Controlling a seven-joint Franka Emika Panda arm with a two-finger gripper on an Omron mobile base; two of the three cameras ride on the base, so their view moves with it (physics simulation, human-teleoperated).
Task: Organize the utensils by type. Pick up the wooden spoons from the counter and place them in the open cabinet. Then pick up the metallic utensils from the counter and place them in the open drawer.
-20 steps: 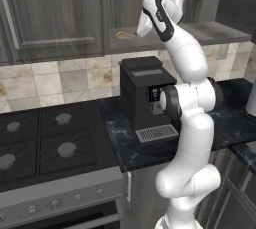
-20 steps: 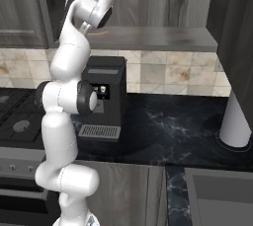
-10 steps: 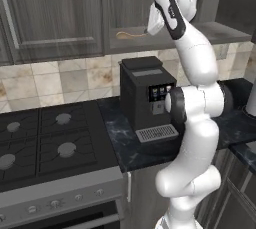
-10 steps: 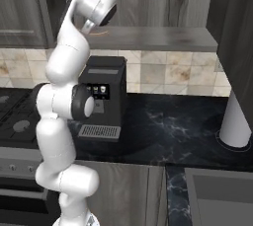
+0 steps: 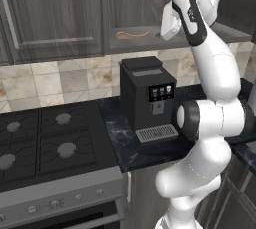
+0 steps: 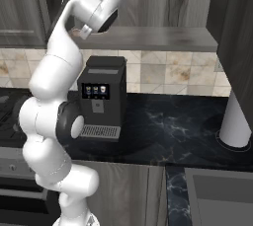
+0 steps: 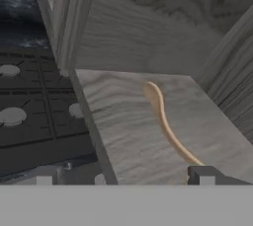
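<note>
Your gripper [image 5: 167, 23] hangs at the open cabinet's shelf [image 5: 200, 32] in the left base view, with the wooden spoon [image 5: 131, 35] lying flat there, already stowed. The right base view shows the arm raised beside that shelf. In the hand view the fingers [image 7: 205, 175] stand spread, gripping nothing, above the spoon's handle.

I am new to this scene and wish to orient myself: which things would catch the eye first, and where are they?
The white arm rises high, its hand up at the open cabinet above the counter. A wooden spoon lies on the cabinet shelf, just ahead of the fingers. Below stands a black coffee machine on the dark counter, beside the stove.
</note>
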